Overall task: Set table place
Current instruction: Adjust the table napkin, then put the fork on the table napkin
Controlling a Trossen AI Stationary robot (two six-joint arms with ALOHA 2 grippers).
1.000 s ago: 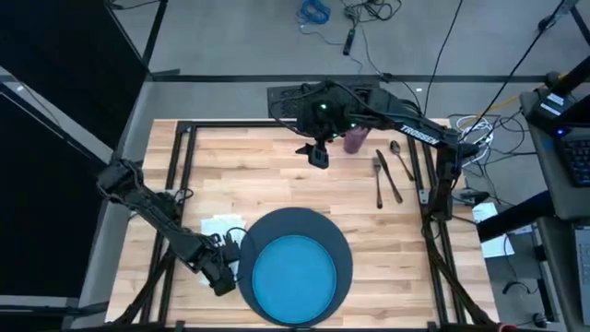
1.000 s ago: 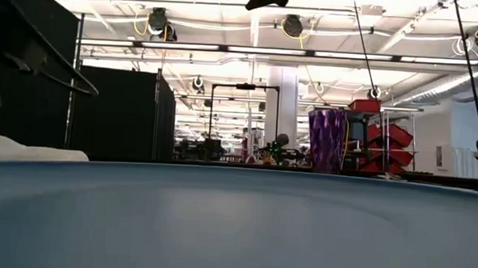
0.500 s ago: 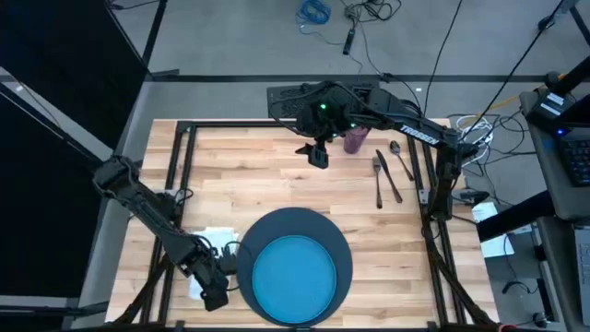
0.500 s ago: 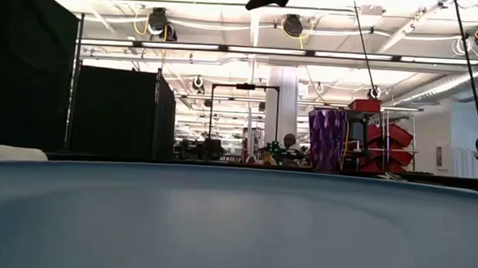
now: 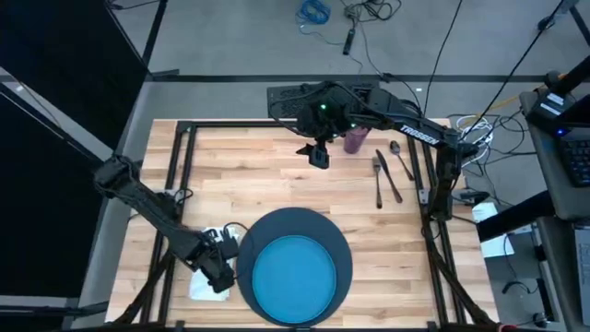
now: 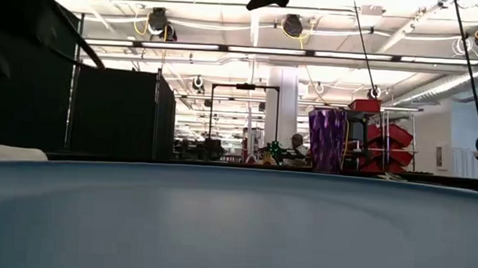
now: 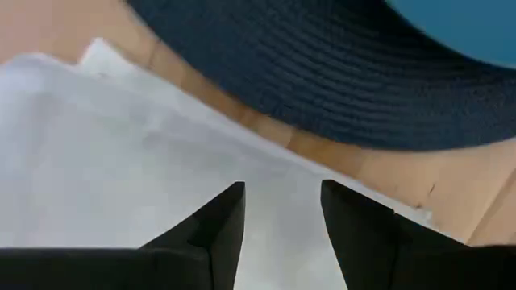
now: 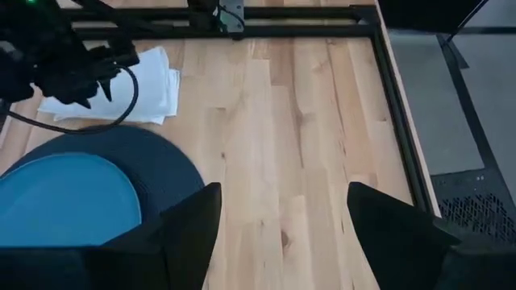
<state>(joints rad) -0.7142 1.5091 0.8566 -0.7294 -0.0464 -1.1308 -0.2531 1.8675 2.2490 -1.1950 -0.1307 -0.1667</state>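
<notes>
Hovering over the white cloth napkin beside the dark grey round charger, left gripper fingers spread; right gripper likewise spread, idle.

Plate sits on the charger at the desk's near edge, napkin just left; cup, fork, knife, spoon far right.
</notes>
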